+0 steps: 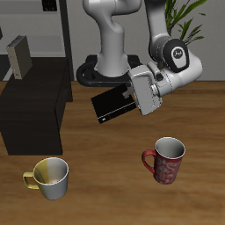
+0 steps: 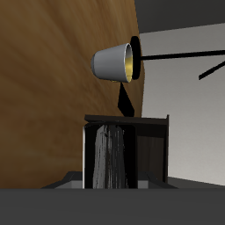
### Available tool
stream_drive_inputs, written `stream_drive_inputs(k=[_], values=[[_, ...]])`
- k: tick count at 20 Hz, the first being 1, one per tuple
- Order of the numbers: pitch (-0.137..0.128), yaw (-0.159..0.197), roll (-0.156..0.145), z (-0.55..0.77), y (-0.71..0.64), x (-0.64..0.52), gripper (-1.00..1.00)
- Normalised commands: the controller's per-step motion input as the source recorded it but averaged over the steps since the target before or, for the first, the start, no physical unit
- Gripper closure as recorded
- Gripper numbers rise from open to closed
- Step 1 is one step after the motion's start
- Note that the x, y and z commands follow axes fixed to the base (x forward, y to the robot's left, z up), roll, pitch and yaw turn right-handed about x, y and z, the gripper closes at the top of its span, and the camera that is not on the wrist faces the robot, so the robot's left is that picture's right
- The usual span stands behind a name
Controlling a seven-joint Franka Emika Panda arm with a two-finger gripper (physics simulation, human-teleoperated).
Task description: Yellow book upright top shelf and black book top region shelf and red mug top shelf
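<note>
While raised off the table [image 1: 105, 180], fingers [image 1: 132, 97] clenched on black book [image 1: 112, 105], tilted, end pinched between pads. Beside shelf [image 1: 35, 110], near its table-side corner. Yellow book [image 1: 18, 56] upright atop shelf. Red mug [image 1: 166, 160] well apart from shelf, on table.

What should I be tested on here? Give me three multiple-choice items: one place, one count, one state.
1. The yellow book stands: A) on the shelf B) beside a mug C) in the gripper.
2. Mugs on the table: A) one B) two C) three.
3. The gripper is: A) open B) shut on the black book C) shut on a mug.
Answers: 1 A, it is upright on the shelf's top. 2 B, the red mug and the cream mug. 3 B, it holds the black book clear of the table.
</note>
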Motion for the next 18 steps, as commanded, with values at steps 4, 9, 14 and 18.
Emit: stream_drive_inputs(k=[4, 9, 14, 18], values=[[0.022, 0.042, 0.025, -0.23, -0.01, 0.06, 1.00], [0.002, 0.001, -0.034, -0.04, -0.18, 0.01, 1.00], [0.022, -0.013, -0.029, 0.01, -0.19, 0.05, 1.00], [-0.006, 0.002, -0.027, -0.03, -0.15, 0.04, 1.00]])
